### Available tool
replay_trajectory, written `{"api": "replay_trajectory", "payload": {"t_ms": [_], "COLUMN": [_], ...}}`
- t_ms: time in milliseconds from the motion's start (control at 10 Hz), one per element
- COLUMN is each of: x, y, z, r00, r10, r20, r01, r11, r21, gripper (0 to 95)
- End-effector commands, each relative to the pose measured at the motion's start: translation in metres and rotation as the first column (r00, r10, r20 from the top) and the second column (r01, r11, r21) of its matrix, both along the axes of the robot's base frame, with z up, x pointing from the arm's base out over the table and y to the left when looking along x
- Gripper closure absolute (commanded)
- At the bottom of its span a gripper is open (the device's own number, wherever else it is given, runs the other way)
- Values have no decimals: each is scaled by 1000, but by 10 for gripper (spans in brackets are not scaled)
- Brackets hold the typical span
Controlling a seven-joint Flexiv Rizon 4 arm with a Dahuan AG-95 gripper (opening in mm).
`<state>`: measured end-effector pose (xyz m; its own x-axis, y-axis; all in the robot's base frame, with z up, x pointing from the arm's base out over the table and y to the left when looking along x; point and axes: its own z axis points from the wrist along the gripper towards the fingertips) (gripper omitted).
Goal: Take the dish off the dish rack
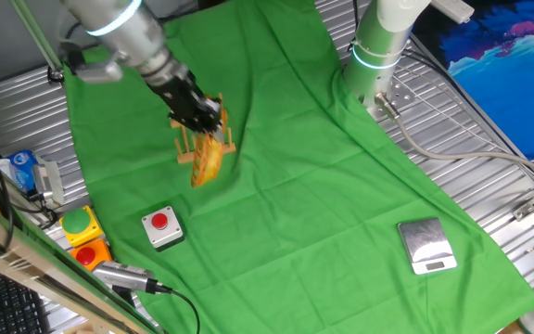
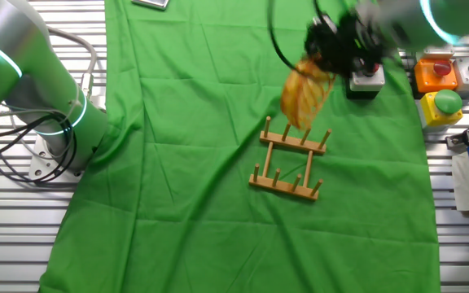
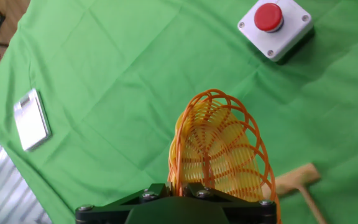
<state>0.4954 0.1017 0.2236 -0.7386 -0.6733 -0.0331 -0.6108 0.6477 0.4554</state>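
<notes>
Above the green cloth (image 1: 341,176) that covers the table, the gripper (image 1: 197,109) holds the dish (image 1: 206,160) by its upper rim, the jaws clamped on the wicker edge so the yellow basket-plate hangs on edge below the hand rather than lying flat. From the other fixed view the dish (image 2: 304,96) looks blurred and sits up and away from the dish rack (image 2: 290,160), whose pegs stand bare, so I judge the plate is already clear of the slots and the lift is largely done. Holding it by the rim makes sense: that is the only part that stands proud of the pegs when a plate is racked upright. The hand view looks straight down the fingers at the dish (image 3: 219,149), its orange weave fanning out from the grip, with one wooden end of the dish rack (image 3: 297,180) poking in at the lower right. The grey box with the red button (image 3: 275,28) sits nearby on the cloth, and a small silver scale (image 1: 426,246) lies well apart. What remains, I think, is setting the plate down somewhere on the cloth.
</notes>
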Motion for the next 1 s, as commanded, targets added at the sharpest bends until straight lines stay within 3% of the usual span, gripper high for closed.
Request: {"api": "replay_trajectory", "payload": {"t_ms": [100, 800, 1000], "x": [-2, -1, -1], "y": [25, 26, 26], "z": [-11, -11, -11], "r00": [998, 999, 1000], "r10": [-52, -30, 13], "r20": [25, 29, 26], "r01": [52, 31, -13], "r11": [999, 999, 1000], "r21": [-7, -21, -10], "gripper": [950, 950, 950]}}
